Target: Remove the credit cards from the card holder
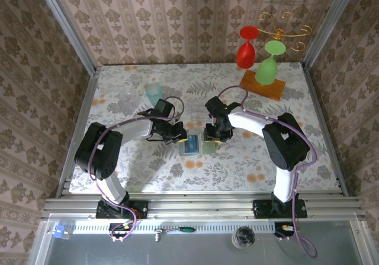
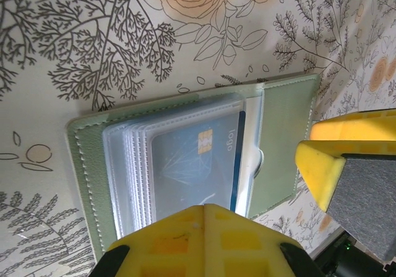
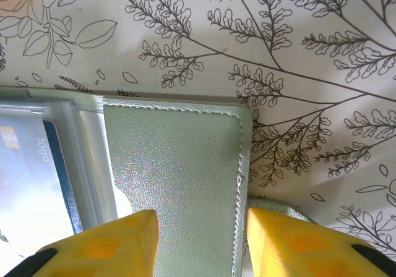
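The card holder lies open like a book on the flowered tablecloth between the two arms. In the left wrist view its grey-green panel lies beside a stack of clear sleeves, and a blue credit card with a gold chip sits in the top sleeve. My left gripper is shut, its yellow tips meeting right over the sleeves' near edge, with nothing visible between them. My right gripper is open and straddles the outer part of the right panel, one finger over the panel, the other just past its stitched edge.
A red goblet and a green goblet hang upside down at the back right from a gold wire rack with an orange base board. A teal cup and a clear glass stand at the back left. Patterned walls close in three sides.
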`<state>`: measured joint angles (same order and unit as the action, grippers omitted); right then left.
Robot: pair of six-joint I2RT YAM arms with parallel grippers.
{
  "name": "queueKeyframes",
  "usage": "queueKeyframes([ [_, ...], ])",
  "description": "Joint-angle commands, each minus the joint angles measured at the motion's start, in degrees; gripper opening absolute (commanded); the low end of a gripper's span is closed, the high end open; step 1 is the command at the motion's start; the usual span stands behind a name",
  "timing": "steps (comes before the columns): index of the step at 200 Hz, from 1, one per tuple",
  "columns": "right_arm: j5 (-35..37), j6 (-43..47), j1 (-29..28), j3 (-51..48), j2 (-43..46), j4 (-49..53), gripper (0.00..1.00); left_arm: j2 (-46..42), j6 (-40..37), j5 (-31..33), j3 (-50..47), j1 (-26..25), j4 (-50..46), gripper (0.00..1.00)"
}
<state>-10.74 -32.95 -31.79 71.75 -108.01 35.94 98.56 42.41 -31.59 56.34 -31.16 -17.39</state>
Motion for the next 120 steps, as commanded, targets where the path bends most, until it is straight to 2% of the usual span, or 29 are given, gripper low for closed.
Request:
queueKeyframes([
  [1,0.0,0.1,-0.4,0.8,2.8,0.5,0.43,0.3,-1.4,0.9,-0.6,-0.4,-1.4,0.03],
  [46,-7.2,-2.2,-0.6,-0.4,3.7,-4.8,0.4,0.9,-1.2,0.6,-1.7,-0.6,-0.3,0.02],
  [88,-16.0,-5.8,-0.9,-3.2,2.1,-15.2,0.4,2.0,-1.3,0.7,-2.2,-1.0,-0.3,0.02],
  [120,-18.2,-7.7,-1.1,-4.7,0.6,-18.8,0.37,2.8,-2.0,2.1,-1.9,-1.0,-2.7,0.01],
])
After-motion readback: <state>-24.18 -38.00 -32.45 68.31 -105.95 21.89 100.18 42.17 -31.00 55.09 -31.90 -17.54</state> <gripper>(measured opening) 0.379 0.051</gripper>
